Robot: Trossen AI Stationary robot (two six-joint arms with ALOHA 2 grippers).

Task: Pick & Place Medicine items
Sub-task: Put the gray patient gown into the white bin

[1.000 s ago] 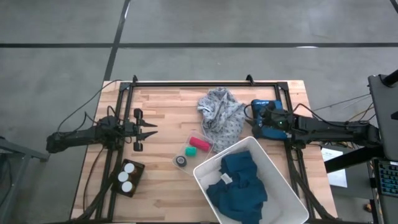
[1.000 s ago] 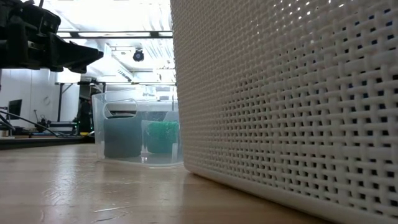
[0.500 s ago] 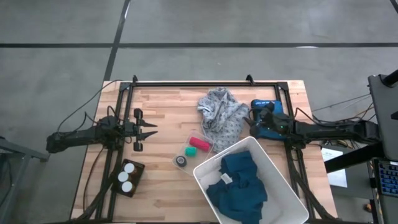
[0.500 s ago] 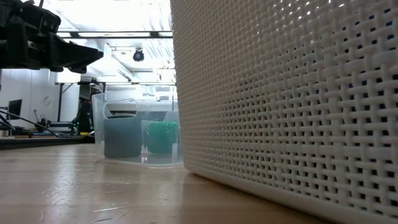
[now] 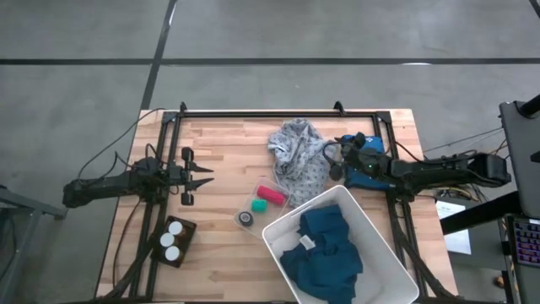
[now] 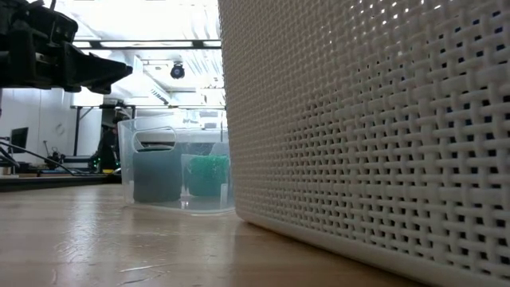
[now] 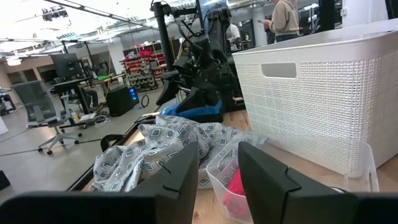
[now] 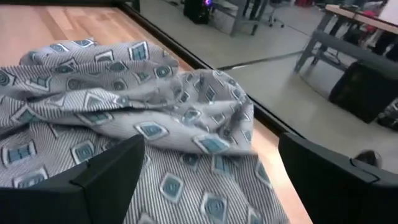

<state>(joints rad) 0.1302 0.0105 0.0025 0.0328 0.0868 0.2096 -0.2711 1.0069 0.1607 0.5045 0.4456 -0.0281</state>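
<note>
From above, you've got the three bottles (image 5: 172,239) standing in a dark holder (image 5: 187,230) near the table's (image 5: 219,143) front-left edge, white caps up, nothing touching them. The left gripper (image 5: 201,179) sits well back from them, over bare wood, fingers nearly shut and empty. The right gripper (image 5: 331,160) is across the table at the edge of the grey cloth (image 5: 299,156), spread wide, nothing in it; the blue cloth lies in the white basket (image 5: 384,253), and a clear tray (image 5: 257,187) w/ small rolls sits between. In the low view you see mostly basket wall (image 6: 366,135) and the clear tray (image 6: 177,171); the bottles don't show here. In the left wrist view the fingers (image 7: 177,177) stand just a little apart, aimed at the cloth and basket, not at the bottles. In the right wrist view the fingers (image 8: 109,168) are wide, the grey cloth (image 8: 124,124) just ahead. Judging by this, no pick's begun: approx. the approach step. Next, you'll prob. need the right arm moved further over the grey cloth and its gripper closed there.
</note>
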